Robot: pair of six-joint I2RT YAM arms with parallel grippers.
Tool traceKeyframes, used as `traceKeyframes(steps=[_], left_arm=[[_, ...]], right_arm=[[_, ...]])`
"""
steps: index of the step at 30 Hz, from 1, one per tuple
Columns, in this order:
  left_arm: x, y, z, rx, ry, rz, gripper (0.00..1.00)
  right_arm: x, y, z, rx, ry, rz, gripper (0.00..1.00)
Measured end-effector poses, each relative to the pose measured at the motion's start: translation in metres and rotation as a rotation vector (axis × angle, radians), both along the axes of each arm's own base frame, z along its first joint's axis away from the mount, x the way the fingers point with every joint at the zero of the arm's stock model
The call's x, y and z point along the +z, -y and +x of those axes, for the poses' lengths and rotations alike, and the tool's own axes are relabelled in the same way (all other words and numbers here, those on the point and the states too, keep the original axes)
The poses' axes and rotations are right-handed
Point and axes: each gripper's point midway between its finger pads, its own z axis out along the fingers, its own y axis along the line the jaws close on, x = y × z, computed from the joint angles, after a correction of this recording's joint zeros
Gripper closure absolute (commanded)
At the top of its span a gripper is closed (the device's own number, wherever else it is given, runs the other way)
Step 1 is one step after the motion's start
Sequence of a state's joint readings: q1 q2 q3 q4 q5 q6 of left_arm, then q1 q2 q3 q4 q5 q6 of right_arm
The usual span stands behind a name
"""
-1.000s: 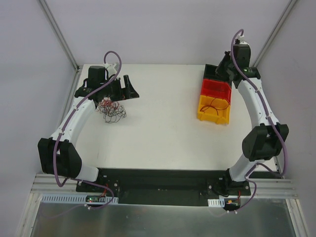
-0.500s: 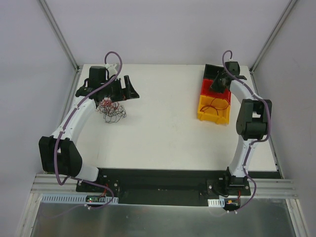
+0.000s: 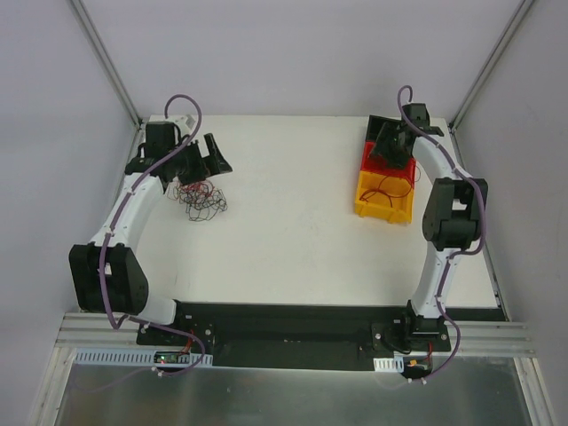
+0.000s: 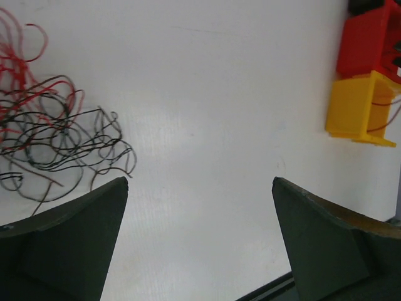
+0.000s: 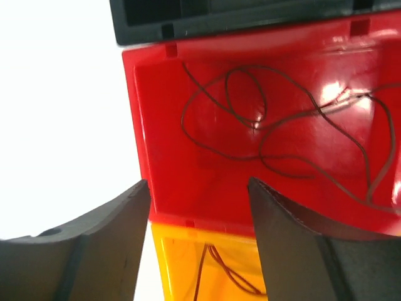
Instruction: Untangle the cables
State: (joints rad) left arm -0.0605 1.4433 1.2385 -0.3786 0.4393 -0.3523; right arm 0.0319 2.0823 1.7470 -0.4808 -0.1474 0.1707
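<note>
A loose tangle of thin red and black cables [image 3: 199,197] lies on the white table at the left; in the left wrist view the cables [image 4: 53,135] fill the upper left. My left gripper [image 3: 206,156] hovers just behind the tangle, open, with nothing between its fingers [image 4: 75,244]. My right gripper [image 3: 393,142] hangs open over the red bin [image 5: 263,138], where a thin dark cable [image 5: 276,125] lies curled on the floor. The yellow bin [image 3: 383,197] in front of it holds a red cable [image 3: 387,189].
A black bin [image 5: 238,15] stands behind the red one; the three bins form a row at the table's back right. Metal frame posts [image 3: 105,60] rise at the back corners. A black strip [image 3: 284,324] runs along the near edge.
My right gripper came down over the red bin and opened; a cable now lies in that bin. My left gripper swung slightly left and back, and opened wider.
</note>
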Motion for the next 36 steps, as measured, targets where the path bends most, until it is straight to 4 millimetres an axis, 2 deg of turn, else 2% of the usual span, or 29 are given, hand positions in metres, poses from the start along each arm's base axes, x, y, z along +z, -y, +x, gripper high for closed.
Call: traceKeyframes(steps=[2,4,8,10,13,15,17,20,22,25,28,29,31,33,36], left_arm=[[-0.008,-0.021,0.006,0.073,-0.02,0.017,0.01],[-0.018,-0.044,0.013,0.155,-0.049,0.03,0.01],[-0.052,-0.091,0.023,0.315,-0.153,0.055,0.01],[-0.073,-0.105,0.024,0.357,-0.217,0.056,0.05],[-0.105,-0.12,0.027,0.392,-0.313,0.045,0.18],[-0.126,-0.123,0.03,0.395,-0.372,0.03,0.32],[-0.145,-0.118,0.031,0.375,-0.424,0.007,0.43],[-0.168,-0.099,0.027,0.32,-0.493,-0.016,0.56],[-0.173,-0.073,0.023,0.251,-0.515,-0.024,0.62],[-0.17,-0.019,0.016,0.11,-0.509,-0.016,0.69],[-0.165,0.046,-0.002,-0.063,-0.5,-0.035,0.74],[-0.163,0.069,-0.012,-0.127,-0.497,-0.045,0.78],[-0.16,0.098,-0.032,-0.209,-0.508,-0.061,0.84],[-0.157,0.118,-0.049,-0.265,-0.527,-0.077,0.86],[-0.148,0.134,-0.06,-0.311,-0.532,-0.114,0.84]], right_arm=[[0.008,0.001,-0.01,0.012,-0.015,-0.032,0.26],[0.025,0.0,-0.019,0.03,0.0,-0.073,0.24],[0.079,-0.008,-0.04,0.066,0.105,-0.139,0.23],[0.103,-0.016,-0.057,0.086,0.164,-0.152,0.23],[0.123,-0.036,-0.091,0.137,0.224,-0.159,0.23],[0.125,-0.061,-0.115,0.202,0.241,-0.156,0.23],[0.118,-0.087,-0.133,0.276,0.238,-0.15,0.23],[0.096,-0.125,-0.158,0.385,0.205,-0.149,0.23],[0.079,-0.147,-0.178,0.457,0.173,-0.147,0.23],[0.06,-0.179,-0.202,0.569,0.153,-0.106,0.23],[0.039,-0.205,-0.222,0.656,0.127,-0.052,0.24],[0.03,-0.21,-0.227,0.673,0.116,-0.036,0.24],[0.011,-0.214,-0.238,0.689,0.089,-0.007,0.26],[-0.005,-0.212,-0.247,0.684,0.057,0.007,0.29],[-0.018,-0.208,-0.249,0.653,0.037,0.009,0.31]])
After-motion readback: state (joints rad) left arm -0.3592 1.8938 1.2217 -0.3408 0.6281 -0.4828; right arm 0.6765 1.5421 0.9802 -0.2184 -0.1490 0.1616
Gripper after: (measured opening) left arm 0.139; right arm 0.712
